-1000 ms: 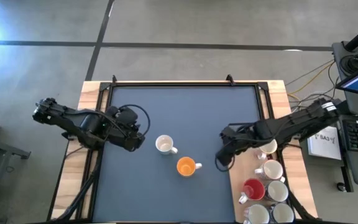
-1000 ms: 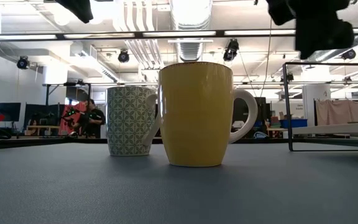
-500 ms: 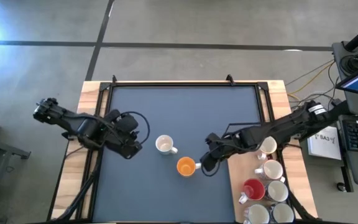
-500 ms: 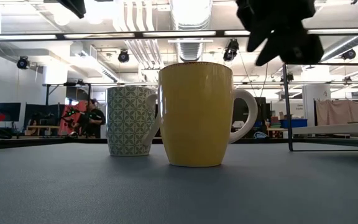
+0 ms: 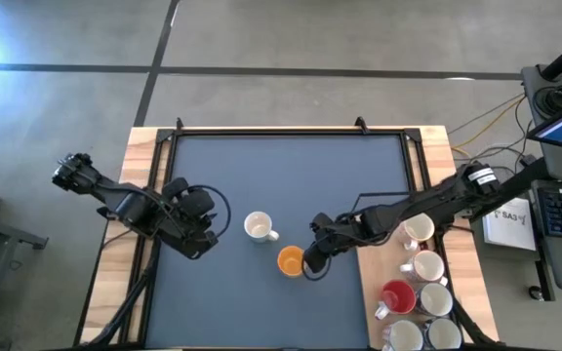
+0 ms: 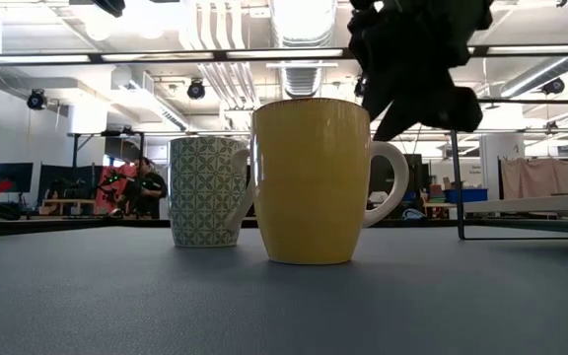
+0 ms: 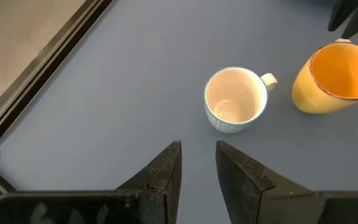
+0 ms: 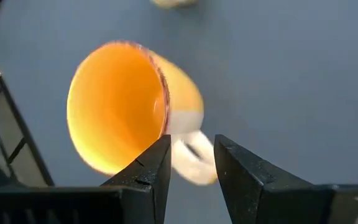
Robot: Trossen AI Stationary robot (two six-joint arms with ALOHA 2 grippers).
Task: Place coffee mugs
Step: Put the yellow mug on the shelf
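On the dark blue-grey table mat [image 5: 291, 185], near its centre, stand two mugs close together but apart: a small round ceramic mug glazed orange inside and yellow outside [image 5: 292, 260], and, at about ten o'clock from it, a white ceramic mug with a green lattice pattern [image 5: 258, 227]. At three o'clock from the orange mug, the right gripper [image 5: 312, 261] hangs just beside its white handle [image 8: 190, 158], fingers parted a little and closed on nothing; whether they touch it I cannot tell. Off at nine o'clock, the left gripper [image 5: 196, 234] waits well apart from the patterned mug, its fingers [image 7: 165, 171] slightly apart and empty. At the mat's four o'clock edge, on the bare wooden table [image 5: 371, 292], more mugs wait in a cluster: several white ones [image 5: 427, 267] and one red [image 5: 397, 296]. Glazed ceramic like this is likely stiff, smooth, fairly weighty for its size and breakable if dropped or knocked over. The handle loop looks the surest hold; a rim pinch, one finger inside, would serve too.
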